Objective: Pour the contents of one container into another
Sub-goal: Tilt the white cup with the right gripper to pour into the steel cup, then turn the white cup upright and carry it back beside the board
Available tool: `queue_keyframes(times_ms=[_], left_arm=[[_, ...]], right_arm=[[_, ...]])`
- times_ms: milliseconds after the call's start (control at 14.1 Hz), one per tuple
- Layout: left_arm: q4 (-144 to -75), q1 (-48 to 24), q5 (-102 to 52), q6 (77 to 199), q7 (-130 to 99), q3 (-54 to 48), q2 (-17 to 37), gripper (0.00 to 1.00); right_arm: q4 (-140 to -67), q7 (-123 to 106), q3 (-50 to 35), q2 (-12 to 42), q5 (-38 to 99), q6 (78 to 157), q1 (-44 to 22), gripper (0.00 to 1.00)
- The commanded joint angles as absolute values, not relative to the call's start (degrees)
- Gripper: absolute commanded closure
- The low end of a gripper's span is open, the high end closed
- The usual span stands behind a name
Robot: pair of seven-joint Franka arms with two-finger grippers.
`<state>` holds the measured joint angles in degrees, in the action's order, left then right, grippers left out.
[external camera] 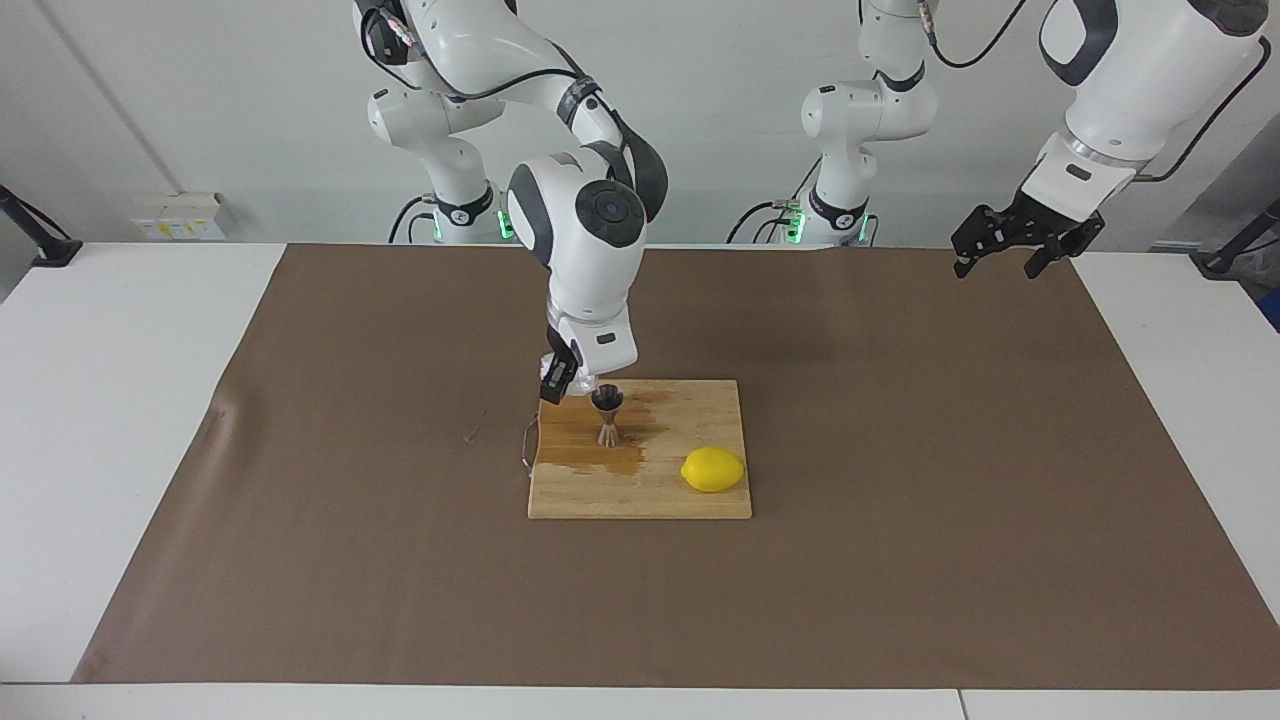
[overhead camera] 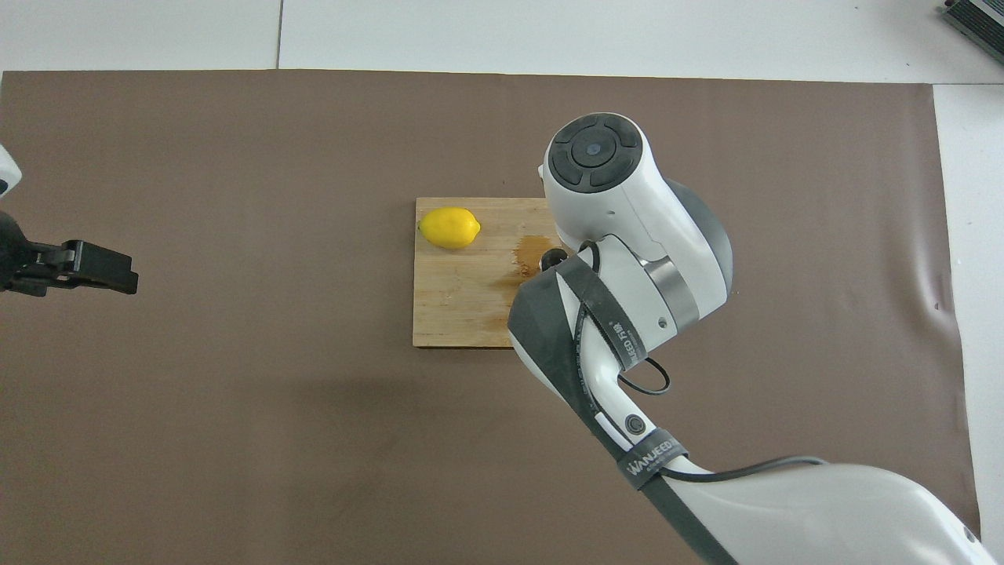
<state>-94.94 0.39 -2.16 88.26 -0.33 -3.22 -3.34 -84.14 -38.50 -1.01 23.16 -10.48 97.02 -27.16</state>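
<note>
Here the right end effector (external camera: 562,382) pinches the tilted glass cup (external camera: 582,386) just over the steel jigger (external camera: 607,414), which stands upright on the wet cutting board (external camera: 640,490) near a lemon (external camera: 713,469). The left end effector (external camera: 1010,245) waits spread above the surface's left-arm end.

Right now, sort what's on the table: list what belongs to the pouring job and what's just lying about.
In the job:
- glass cup, tilted in the shut right gripper
- steel jigger, upright on the cutting board

Lying about:
- lemon
- brown mat
- left gripper, open, waiting
</note>
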Motion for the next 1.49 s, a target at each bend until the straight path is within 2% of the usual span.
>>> queue_keyframes(times_ms=[0,924,1066,1137,1421], left_arm=[[-95.1,0.9,-2.9,87.5,0.6,-3.3,-3.9,0.00],[-95.1,0.9,-2.9,87.5,0.6,-3.3,-3.9,0.00],[-95.1,0.9,-2.9,87.6,0.6,-3.3,-3.9,0.00],[-95.1,0.9,-2.9,87.6,0.5,-3.3,-3.9,0.00],[-95.1,0.9,-2.9,87.6,0.6,-3.3,-3.9,0.00]], right_arm=[[-82.2,-36.9,-1.3,24.3,-12.5,95.6,-27.9,0.67],[-82.3,-36.7,-1.3,24.3,-11.9,96.3,-28.0,0.67],[-82.9,-37.0,-1.3,24.3,-9.9,98.8,-27.6,0.66],[-83.3,-37.3,-1.5,24.1,-8.6,100.1,-27.5,0.62],[-86.5,-40.1,-1.5,23.5,-4.1,103.7,-25.6,0.62]])
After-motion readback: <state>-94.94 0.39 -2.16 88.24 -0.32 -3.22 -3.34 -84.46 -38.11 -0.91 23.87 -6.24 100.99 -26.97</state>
